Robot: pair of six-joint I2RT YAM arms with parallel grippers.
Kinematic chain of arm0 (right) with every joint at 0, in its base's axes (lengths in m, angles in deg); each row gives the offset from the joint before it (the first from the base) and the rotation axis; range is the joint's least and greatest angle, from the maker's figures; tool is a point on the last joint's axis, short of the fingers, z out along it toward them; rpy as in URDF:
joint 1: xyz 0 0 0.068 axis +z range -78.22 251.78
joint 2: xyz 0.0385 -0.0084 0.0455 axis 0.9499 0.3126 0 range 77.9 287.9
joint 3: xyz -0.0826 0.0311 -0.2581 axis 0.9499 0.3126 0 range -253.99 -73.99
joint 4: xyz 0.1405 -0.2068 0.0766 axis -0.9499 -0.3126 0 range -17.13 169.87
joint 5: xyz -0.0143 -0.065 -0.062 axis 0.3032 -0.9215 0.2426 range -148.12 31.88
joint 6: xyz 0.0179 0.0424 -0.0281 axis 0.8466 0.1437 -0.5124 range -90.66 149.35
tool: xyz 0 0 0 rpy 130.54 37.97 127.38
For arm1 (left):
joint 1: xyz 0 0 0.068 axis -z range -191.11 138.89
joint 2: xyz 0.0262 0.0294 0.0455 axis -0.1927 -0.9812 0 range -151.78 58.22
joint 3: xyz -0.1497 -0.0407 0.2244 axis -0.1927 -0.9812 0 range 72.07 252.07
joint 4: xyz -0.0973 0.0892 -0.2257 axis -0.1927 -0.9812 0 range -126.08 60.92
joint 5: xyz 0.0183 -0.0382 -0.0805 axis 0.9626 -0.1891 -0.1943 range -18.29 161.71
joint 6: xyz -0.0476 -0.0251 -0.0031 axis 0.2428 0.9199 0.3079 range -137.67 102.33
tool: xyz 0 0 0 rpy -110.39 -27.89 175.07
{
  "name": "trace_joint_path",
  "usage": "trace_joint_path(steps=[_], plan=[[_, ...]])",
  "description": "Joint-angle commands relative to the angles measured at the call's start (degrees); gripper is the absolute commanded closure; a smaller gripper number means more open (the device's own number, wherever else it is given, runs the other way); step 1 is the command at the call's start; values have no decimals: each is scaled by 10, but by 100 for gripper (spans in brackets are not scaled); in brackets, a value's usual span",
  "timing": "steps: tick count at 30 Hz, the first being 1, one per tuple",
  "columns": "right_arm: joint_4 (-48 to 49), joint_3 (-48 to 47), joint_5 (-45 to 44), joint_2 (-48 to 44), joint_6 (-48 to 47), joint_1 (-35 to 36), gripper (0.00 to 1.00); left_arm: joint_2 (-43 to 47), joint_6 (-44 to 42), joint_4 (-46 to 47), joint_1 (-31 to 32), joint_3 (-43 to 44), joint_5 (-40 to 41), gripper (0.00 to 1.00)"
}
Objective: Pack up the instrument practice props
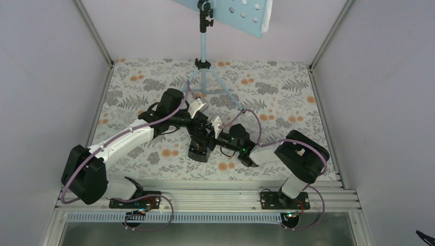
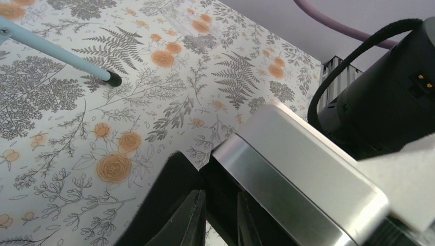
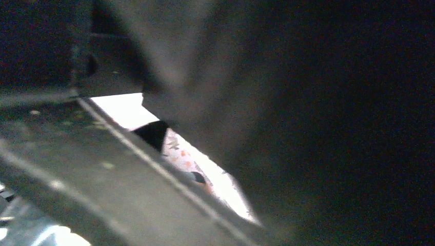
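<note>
Your left gripper [image 2: 220,223] has its black fingers [image 2: 172,207] drawn close together, and as far as the left wrist view shows they pinch an edge of the small black wedge-shaped box [image 1: 197,149]. Immediately to the right of those fingers runs a smooth, grey-lit slab with a rounded corner, which appears to be the right gripper's wrist camera housing. Your right gripper [image 1: 218,134] meets the same box from the opposite side, just beside the left gripper. Its wrist camera is blocked at close range by dark surfaces, with only a sliver of patterned cloth showing. The overhead view does not resolve its jaws, which are spread wide, so you cannot tell whether they touch the box. Nor can you tell whether the box rests on the surface or hangs above it. Beneath both grippers lies the grey-and-orange floral tablecloth [image 1: 287,102]. Beyond the left gripper, one leg of the light blue tripod music stand [image 1: 204,48] ends in a black rubber foot [image 2: 113,79] planted on that cloth, apart from the box. The stand itself is upright on the far side of both grippers, near the back wall. At its top the hole-dotted tray [image 1: 246,15] is tilted and partly cut off by the frame edge.
</note>
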Motion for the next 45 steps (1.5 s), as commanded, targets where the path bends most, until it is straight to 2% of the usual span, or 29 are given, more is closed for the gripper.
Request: trace_joint_path(steps=[1,3,5,11,17,22,26,31,36,39,45], plan=[[-36,-14,-26,9,1,-19,12,-2,-1,-35,18,2,-13,81],[-48,-12,-20,3,-1,-19,5,3,-1,-37,18,3,8,77],[-74,-12,-21,-28,-2,-20,1,9,2,-37,18,3,32,69],[-177,-4,11,-105,-15,-20,0,34,11,-31,16,0,117,31],[-249,13,47,-173,-30,-19,0,62,20,-14,14,-2,164,16],[-285,15,56,-215,-44,-20,0,86,27,2,12,-8,188,12],[-316,8,51,-249,-19,-25,0,106,43,8,11,-18,193,10],[-401,-14,-49,-275,51,-28,0,107,111,-11,12,-19,188,10],[-339,72,-50,-326,66,-28,0,123,207,-24,14,-50,179,8],[-307,113,-44,-353,72,-27,0,118,234,-40,27,-52,180,0],[-344,121,-63,-370,72,-27,0,92,252,-79,80,-40,251,0]])
